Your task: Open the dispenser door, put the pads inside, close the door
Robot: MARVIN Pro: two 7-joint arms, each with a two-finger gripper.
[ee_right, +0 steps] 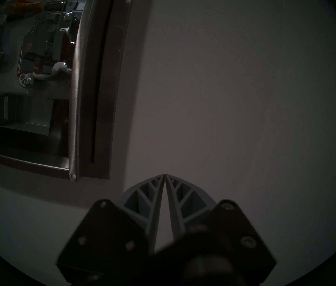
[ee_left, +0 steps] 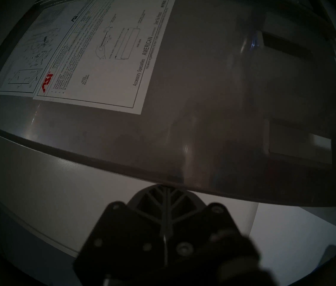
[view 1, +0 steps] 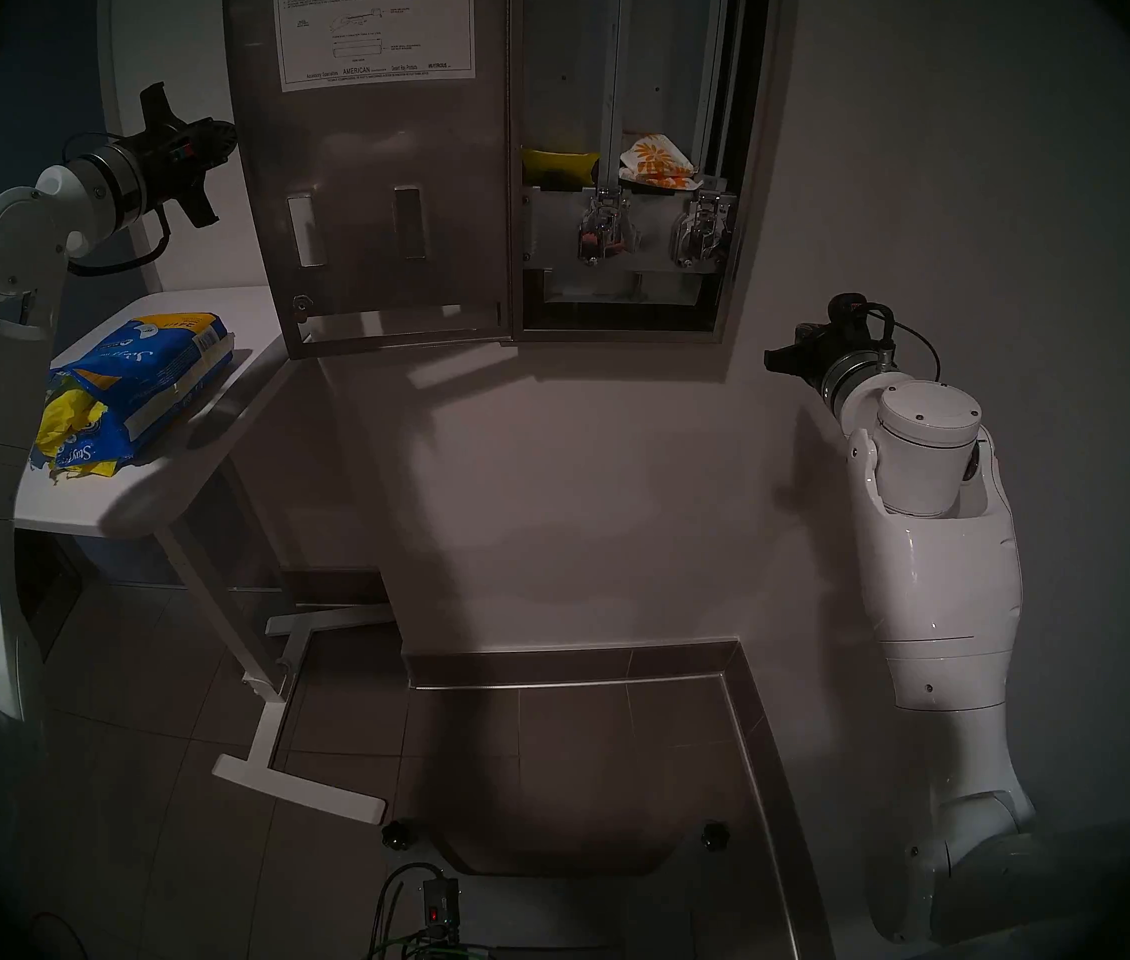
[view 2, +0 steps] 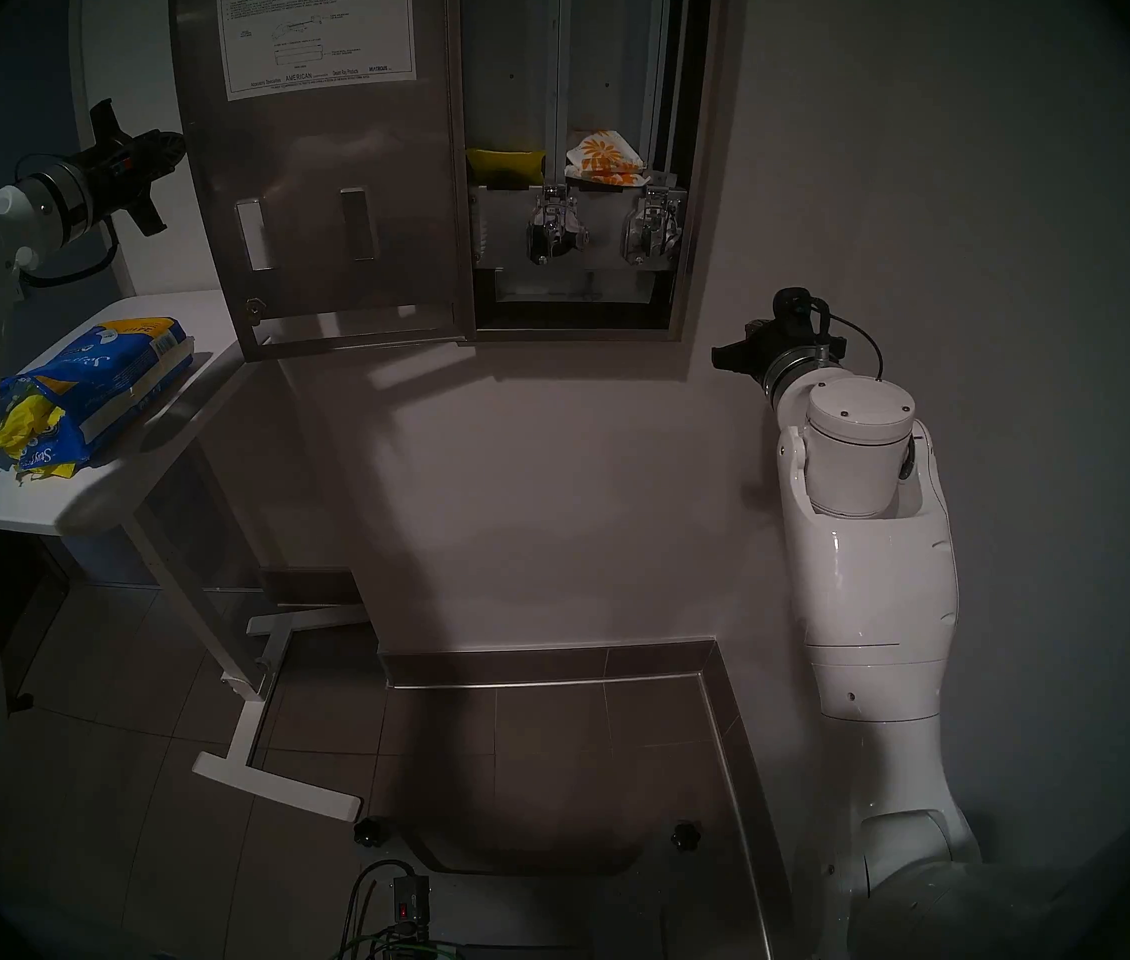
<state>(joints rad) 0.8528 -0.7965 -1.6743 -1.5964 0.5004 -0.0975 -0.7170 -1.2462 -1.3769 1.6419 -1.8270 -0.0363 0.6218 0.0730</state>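
The dispenser door (view 1: 375,196) stands swung open to the left, its back and white instruction sheet (view 1: 375,30) facing me. My left gripper (view 1: 228,136) is shut and empty, its tip at the door's free left edge. In the left wrist view the closed fingertips (ee_left: 166,186) meet the edge of the door (ee_left: 204,114). Inside the cabinet, a yellow pad (view 1: 558,165) lies in the left column. More yellow pads (view 1: 66,418) spill from a blue bag (view 1: 146,377). My right gripper (view 1: 775,360) is shut on nothing by the wall, below and right of the cabinet; its fingertips (ee_right: 168,178) touch.
A white packet with orange flowers (view 1: 655,162) sits in the right column above two chrome lever mechanisms (view 1: 600,228). The bag rests on a white side table (view 1: 132,501) at my left, whose legs reach onto the tiled floor. The cabinet frame (ee_right: 76,93) is left of my right gripper.
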